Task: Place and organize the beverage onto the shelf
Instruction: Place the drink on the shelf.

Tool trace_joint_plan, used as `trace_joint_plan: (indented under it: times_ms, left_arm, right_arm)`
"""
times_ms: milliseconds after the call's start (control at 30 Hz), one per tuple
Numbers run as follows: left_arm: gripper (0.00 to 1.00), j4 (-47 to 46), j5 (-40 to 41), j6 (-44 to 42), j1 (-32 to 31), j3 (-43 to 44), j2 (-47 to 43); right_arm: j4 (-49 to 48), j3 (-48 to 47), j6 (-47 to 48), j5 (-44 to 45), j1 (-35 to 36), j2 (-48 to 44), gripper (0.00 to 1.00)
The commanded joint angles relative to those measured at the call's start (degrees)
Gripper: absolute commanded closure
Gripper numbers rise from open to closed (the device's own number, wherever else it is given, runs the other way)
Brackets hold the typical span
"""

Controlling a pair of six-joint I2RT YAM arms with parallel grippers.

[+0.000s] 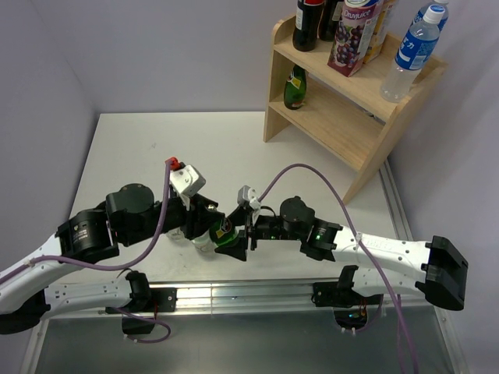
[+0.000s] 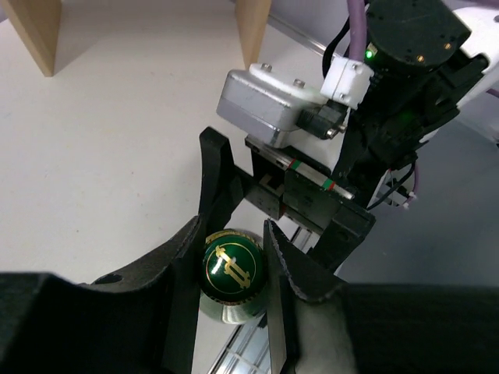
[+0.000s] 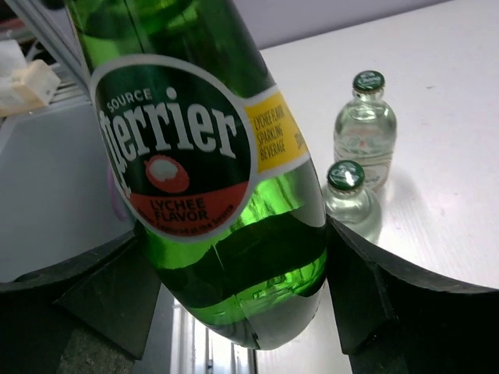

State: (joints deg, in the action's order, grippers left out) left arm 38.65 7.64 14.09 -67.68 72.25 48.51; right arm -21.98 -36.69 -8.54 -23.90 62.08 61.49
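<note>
Left wrist view: the left tool (image 2: 232,248) is pressed together on the gold-marked cap (image 2: 230,269) of a green bottle (image 3: 195,148), with one finger on each side of it. The right tool (image 3: 238,265) sits lower on the same bottle. Its black fingers (image 3: 366,288) flank the body below the Perrier label. They stand right at the glass, but whether they press it cannot be told. The bottle's base is clear of the counter (image 1: 234,148).

Directly under both tools runs the counter's near edge, with a metal rail (image 1: 257,294) just past it, so room is tight on that side. Just beyond the right tool, two small clear bottles (image 3: 365,128) with green caps stand upright on the counter, close together and near the held bottle. Farther out from the tools, bare white counter stretches to the back wall.

Ahead and to the right of the tools, well apart from them, the wooden shelf (image 1: 343,125) stands at the counter's far right corner, close to the wall. Its upper tier holds two dark bottles (image 1: 308,27) side by side and, next to them, a purple juice carton (image 1: 355,35) with a second carton (image 1: 382,27) behind it. A clear water bottle (image 1: 412,53) with a blue label stands at the outer end. On the lower tier a lone green glass bottle (image 1: 295,87) stands at the left end, and bare wood shows along the rest.
</note>
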Motion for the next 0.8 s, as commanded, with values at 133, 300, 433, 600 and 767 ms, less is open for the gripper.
trace_joint_plan:
  times_ms: [133, 300, 433, 600, 767]
  left_arm:
    - [1.00, -11.41, -0.44, -0.03, 0.00, 3.60, 1.23]
    - [1.00, -9.56, 2.12, 1.38, 0.00, 5.09, 3.60]
    - [1.00, -8.51, 1.68, 2.00, 0.00, 6.76, 4.31]
    - [1.00, -9.82, 1.59, 2.00, 0.00, 5.10, 2.64]
    - [1.00, -9.65, 1.59, 1.91, 0.00, 4.83, 2.47]
  right_arm:
    - [-8.87, -3.12, -2.18, -3.78, 1.99, 0.99, 0.29]
    - [-9.75, -5.14, -2.71, -4.31, 3.48, 2.22, 0.26]
    - [-9.75, -6.29, -2.63, -3.79, 4.53, 2.67, 0.23]
    - [-11.07, -6.55, -3.77, -3.96, 5.15, 2.75, 0.18]
    - [-13.00, -6.20, -5.26, -3.08, 5.24, 2.14, 0.08]
